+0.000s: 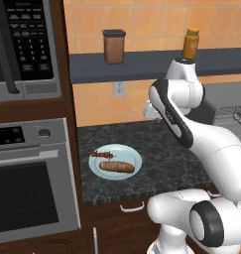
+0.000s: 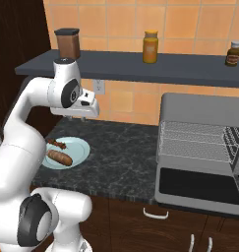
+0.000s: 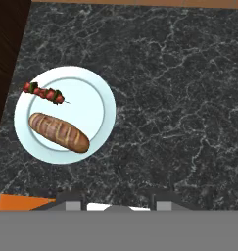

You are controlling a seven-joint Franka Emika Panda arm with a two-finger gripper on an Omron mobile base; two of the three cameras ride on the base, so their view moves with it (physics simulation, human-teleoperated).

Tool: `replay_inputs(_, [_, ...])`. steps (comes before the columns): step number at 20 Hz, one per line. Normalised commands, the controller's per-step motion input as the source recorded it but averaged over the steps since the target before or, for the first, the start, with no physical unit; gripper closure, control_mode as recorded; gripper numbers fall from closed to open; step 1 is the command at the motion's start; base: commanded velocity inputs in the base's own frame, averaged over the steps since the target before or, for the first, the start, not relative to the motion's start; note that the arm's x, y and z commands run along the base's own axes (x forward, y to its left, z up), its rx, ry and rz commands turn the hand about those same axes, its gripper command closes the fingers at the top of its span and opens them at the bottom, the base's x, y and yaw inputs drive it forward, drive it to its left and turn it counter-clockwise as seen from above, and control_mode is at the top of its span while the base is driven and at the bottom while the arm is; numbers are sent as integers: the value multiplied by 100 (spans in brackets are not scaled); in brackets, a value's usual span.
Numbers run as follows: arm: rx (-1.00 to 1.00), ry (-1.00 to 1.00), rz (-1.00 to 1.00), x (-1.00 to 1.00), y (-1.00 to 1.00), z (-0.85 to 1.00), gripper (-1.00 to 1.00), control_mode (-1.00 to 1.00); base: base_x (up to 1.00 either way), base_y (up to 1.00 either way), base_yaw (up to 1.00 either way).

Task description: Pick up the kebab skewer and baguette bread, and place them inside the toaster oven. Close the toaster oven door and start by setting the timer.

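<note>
The toaster oven (image 2: 202,152) is cut off at the right edge of the right base view; its door (image 2: 197,187) hangs open below the wire rack (image 2: 192,140). The gripper (image 3: 118,202) shows as fingertips only, parted with nothing between them. The arm holds the hand high over the dark counter (image 3: 179,98), pointing down. A pale plate (image 3: 103,115) carries the kebab skewer (image 3: 44,93) and baguette bread (image 3: 59,132), apart.

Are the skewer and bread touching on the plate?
Apart. The hand view shows bare plate between the skewer and the bread.
</note>
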Motion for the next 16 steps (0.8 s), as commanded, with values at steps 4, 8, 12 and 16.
replay_inputs(4, [0, 0, 0, 0, 0, 0, -100, 100, 0, 0, 0])
replay_inputs(8, [0, 0, 0, 0, 0, 0, -100, 100, 0, 0, 0])
replay_inputs(12, [0, 0, 0, 0, 0, 0, -100, 100, 0, -39, 0])
replay_inputs(16, [0, 0, 0, 0, 0, 0, -100, 100, 0, -57, 0])
